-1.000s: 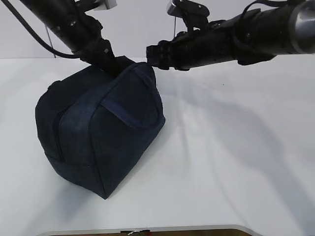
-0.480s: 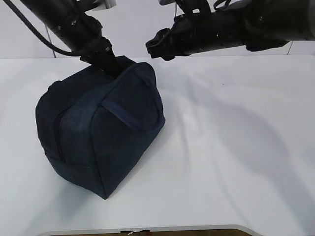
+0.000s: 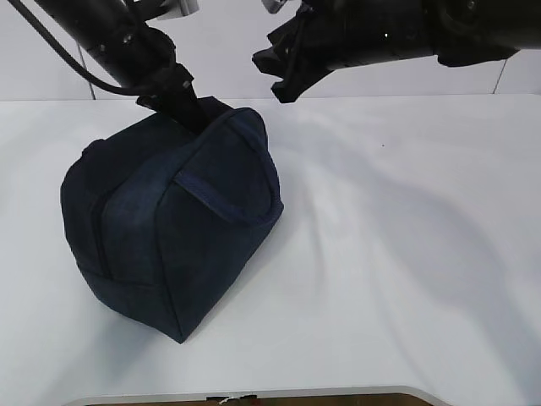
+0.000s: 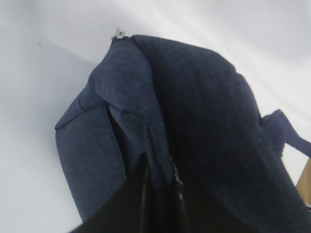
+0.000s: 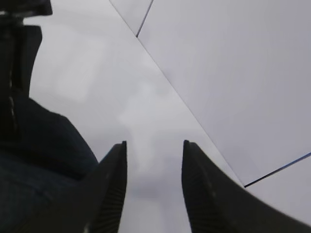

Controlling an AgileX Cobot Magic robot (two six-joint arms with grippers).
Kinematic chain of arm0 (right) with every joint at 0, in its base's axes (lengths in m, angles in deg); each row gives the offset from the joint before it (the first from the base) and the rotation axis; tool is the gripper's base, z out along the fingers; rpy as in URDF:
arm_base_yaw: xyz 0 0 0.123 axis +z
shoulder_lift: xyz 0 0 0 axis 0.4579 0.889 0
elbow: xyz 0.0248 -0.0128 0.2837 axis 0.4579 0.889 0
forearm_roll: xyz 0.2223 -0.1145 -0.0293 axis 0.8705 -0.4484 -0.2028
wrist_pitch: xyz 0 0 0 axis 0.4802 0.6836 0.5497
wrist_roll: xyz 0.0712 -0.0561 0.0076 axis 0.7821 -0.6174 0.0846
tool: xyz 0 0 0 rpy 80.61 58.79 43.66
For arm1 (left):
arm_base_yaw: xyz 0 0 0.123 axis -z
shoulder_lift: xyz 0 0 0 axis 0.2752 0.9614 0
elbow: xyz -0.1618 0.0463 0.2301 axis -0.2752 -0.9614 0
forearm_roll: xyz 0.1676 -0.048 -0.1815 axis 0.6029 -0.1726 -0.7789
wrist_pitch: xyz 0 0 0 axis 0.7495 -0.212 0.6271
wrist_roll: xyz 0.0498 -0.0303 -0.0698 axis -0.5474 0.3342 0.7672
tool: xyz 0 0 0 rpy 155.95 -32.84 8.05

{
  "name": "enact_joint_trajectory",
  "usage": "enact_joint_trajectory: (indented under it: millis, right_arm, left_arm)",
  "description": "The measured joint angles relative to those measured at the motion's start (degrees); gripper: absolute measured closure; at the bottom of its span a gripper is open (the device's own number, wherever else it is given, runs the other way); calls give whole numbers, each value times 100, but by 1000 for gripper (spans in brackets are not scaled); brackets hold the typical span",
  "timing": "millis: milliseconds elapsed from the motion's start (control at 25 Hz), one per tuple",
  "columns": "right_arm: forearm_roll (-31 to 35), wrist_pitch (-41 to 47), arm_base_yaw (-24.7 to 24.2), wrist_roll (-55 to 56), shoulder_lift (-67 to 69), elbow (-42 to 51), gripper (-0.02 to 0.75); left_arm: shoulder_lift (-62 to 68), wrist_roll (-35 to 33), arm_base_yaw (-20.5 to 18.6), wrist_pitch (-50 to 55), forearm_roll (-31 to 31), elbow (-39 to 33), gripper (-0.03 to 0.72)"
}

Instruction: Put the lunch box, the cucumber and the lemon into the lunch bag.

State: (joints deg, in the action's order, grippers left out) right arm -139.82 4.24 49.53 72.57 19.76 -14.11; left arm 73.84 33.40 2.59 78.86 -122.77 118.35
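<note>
One lunch bag (image 3: 169, 228) sits under the left gripper (image 3: 188, 110), whose fingers press into its top; they are shut. The left wrist view shows bag fabric (image 4: 194, 136) just beyond them. The right gripper (image 5: 153, 184) is open and empty, with the bag at its left.

Left gripper (image 3: 188, 108) tips buried behind top of lunch bag (image 3: 169, 224); jaws shut. Same in left wrist view: only dark blurred finger bases at bottom edge, against bag fabric. Bag interior and contents hidden. Right arm cut by top and right edges of exterior view. Bag cropped at left edge in right wrist view.
</note>
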Motion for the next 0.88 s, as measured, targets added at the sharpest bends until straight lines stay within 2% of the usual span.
enact_joint_trajectory:
  millis: [160, 400, 680, 880]
  right_arm:
    - [0, 156, 0, -1039, 0, 191, 424]
    - [0, 1138, 0, -2295, 0, 424, 424]
    - [33, 1787, 0, -3093, 0, 777, 424]
    - [78, 2337, 0, -3268, 0, 1114, 424]
  left_arm:
    - [0, 33, 0, 0, 3, 0, 673]
    - [0, 47, 0, 0, 12, 13, 673]
    - [0, 50, 0, 0, 12, 13, 673]
    - [0, 61, 0, 0, 12, 13, 673]
